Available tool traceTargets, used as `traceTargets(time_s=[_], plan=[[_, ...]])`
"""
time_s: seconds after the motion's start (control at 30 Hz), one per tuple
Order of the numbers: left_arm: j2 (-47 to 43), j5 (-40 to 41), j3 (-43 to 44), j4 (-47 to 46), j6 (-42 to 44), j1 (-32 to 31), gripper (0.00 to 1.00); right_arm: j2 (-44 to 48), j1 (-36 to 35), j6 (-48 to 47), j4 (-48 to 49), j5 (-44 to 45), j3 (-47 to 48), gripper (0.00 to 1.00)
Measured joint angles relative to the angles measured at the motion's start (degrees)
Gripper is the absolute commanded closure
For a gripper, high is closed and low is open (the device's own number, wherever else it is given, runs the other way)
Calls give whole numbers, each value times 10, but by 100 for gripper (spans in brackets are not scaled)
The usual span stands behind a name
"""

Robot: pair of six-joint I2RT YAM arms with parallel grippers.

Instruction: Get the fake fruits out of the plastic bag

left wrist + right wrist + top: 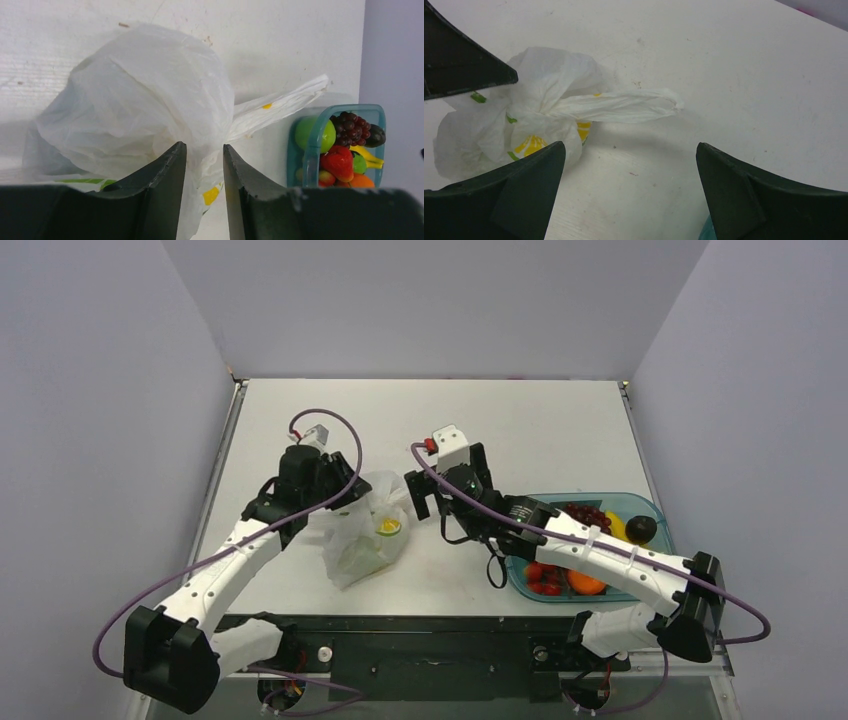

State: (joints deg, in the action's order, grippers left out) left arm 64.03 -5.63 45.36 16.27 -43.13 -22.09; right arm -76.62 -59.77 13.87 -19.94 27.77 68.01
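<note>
Here, the bag lies crumpled on the table, its lemon print showing; what it holds cannot be made out. The left gripper sits over the bag, its fingers a little apart with white film in the gap between them. One twisted handle sticks out from the bag towards the right gripper, which hovers just right of the bag with its jaws spread wide, holding nothing. Well to the right of the bag, a teal tray holds the fruits: grapes, a green apple, a strawberry, a banana and an orange, all apart from the bag.
</note>
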Motion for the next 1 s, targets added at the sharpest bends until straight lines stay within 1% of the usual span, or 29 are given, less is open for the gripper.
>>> traceTargets(time_s=[0.07, 0.13, 0.17, 0.23, 0.27, 0.33, 0.43, 0.5, 0.6, 0.63, 0.77, 0.87, 0.93, 0.97, 1.0], plan=[[3, -17, 18, 2, 15, 16, 63, 16, 0, 16, -6, -4, -17, 0], [18, -52, 49, 5, 35, 42, 58, 30, 1, 36, -7, -14, -34, 0], [31, -72, 68, 6, 47, 58, 51, 36, 1, 47, -7, -22, -42, 0], [69, -109, 121, 23, 76, 89, 45, 41, 3, 70, -2, -42, -56, 0], [91, -123, 149, 35, 88, 99, 43, 41, 5, 82, 3, -55, -62, 0], [155, -151, 233, 75, 129, 113, 42, 39, 6, 107, 16, -87, -76, 0], [246, -187, 327, 116, 188, 112, 39, 29, 6, 146, 52, -134, -88, 0], [277, -200, 341, 140, 218, 107, 37, 21, 6, 171, 87, -161, -97, 0], [296, -200, 327, 188, 259, 89, 36, 6, 6, 218, 160, -202, -121, 3], [296, -200, 319, 196, 268, 83, 36, 3, 5, 225, 171, -208, -125, 4], [293, -207, 281, 200, 286, 73, 37, -23, -2, 262, 242, -221, -147, 10], [294, -206, 267, 203, 293, 72, 44, -40, -14, 276, 272, -207, -159, 13], [297, -207, 267, 204, 299, 72, 52, -48, -23, 278, 277, -189, -163, 14], [299, -208, 267, 204, 301, 72, 61, -53, -27, 278, 279, -179, -163, 15], [302, -209, 267, 204, 303, 72, 66, -58, -31, 276, 281, -169, -162, 16]])
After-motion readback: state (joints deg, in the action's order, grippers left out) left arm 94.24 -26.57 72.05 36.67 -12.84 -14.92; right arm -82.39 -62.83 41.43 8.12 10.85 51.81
